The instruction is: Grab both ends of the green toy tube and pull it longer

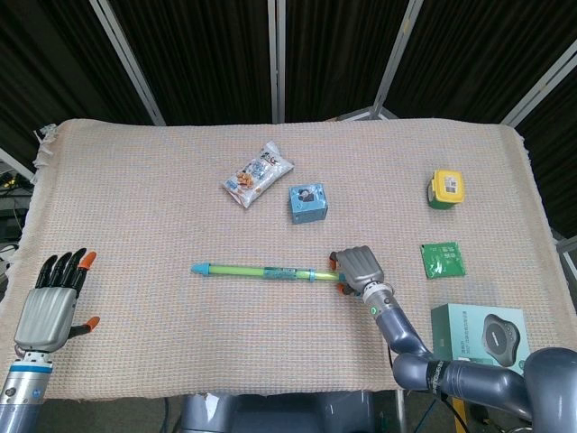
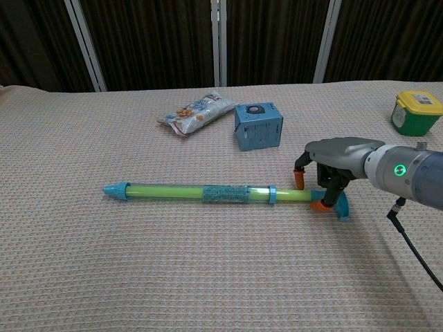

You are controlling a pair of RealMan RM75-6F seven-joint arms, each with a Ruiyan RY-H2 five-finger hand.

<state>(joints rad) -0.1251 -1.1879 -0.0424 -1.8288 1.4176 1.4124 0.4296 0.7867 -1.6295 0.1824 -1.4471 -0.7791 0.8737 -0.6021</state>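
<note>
The green toy tube (image 1: 261, 271) lies flat across the middle of the cloth, blue tip to the left and blue T-handle (image 2: 340, 208) to the right. My right hand (image 1: 359, 268) sits over the handle end, and its orange fingertips (image 2: 300, 178) curl around the stem just left of the T-handle, one behind it and one in front. In the chest view the right hand (image 2: 342, 158) hides part of the handle. My left hand (image 1: 50, 302) hovers at the table's left edge, fingers spread and empty, far from the tube's blue tip (image 2: 114, 189).
A snack bag (image 1: 258, 173) and a small blue box (image 1: 307, 203) lie behind the tube. A yellow-green container (image 1: 445, 189), a green packet (image 1: 443, 259) and a teal product box (image 1: 489, 336) occupy the right side.
</note>
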